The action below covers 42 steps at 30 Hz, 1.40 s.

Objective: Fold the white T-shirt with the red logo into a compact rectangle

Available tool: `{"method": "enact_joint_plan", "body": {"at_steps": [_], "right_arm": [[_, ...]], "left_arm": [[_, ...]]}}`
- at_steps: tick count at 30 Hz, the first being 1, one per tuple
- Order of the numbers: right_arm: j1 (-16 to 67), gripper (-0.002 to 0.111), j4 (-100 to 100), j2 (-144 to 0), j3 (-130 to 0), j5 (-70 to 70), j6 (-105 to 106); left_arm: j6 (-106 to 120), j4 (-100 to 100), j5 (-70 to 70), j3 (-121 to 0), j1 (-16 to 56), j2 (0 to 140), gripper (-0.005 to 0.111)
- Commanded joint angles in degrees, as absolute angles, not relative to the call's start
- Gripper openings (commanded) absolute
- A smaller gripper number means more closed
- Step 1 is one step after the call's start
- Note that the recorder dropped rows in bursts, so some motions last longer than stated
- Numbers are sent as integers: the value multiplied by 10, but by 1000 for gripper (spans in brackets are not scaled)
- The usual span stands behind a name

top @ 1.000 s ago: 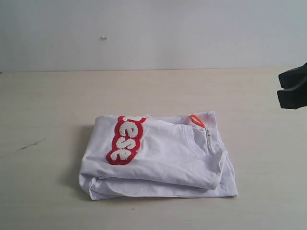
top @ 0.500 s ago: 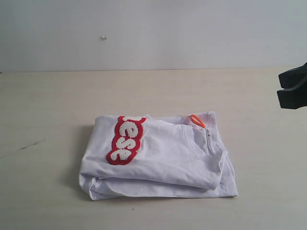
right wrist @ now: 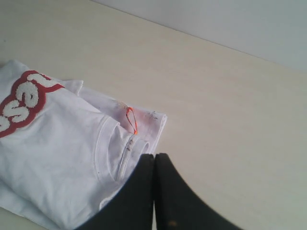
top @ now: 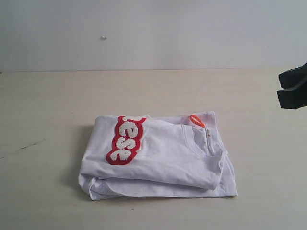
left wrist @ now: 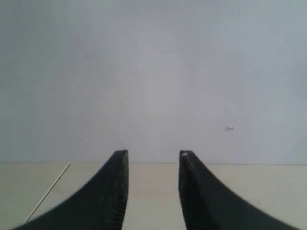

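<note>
The white T-shirt (top: 163, 160) lies folded into a thick rectangle in the middle of the table, collar and orange neck tag (top: 197, 120) toward the right. The red logo (top: 125, 140) runs down its upper left part, only a few white letters showing. In the right wrist view the T-shirt (right wrist: 57, 158) and logo (right wrist: 24, 103) lie beyond my right gripper (right wrist: 154, 155), which is shut with nothing in it and clear of the cloth. In the exterior view that gripper (top: 292, 86) hangs at the right edge. My left gripper (left wrist: 153, 153) is open and empty, facing the wall.
The pale wooden table (top: 48, 105) ends at a grey-white wall (top: 153, 33) behind. A thin dark scratch (top: 26, 146) marks the table at the left. A thin line (left wrist: 48, 191) crosses the table in the left wrist view.
</note>
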<state>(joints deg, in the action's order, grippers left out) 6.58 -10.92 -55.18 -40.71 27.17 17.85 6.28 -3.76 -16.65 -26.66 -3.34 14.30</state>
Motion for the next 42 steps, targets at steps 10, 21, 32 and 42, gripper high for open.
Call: {"method": "enact_joint_plan", "body": {"at_steps": [10,21,32,42], "right_arm": [[67,0,-119,-547,-404,268,178],[67,0,-119,-547,-404,268,178],[67,0,-119,-547,-404,268,178],[67,0,-124,-547,-404,268,178]], "left_arm": [[-5,-23,-131,-6,-35,0,36],[0,-17,-204,0,-35,0,36],[-5,-22,-203,0,-35,0,36],[-5,-22,-203,0,-35,0,36]]}}
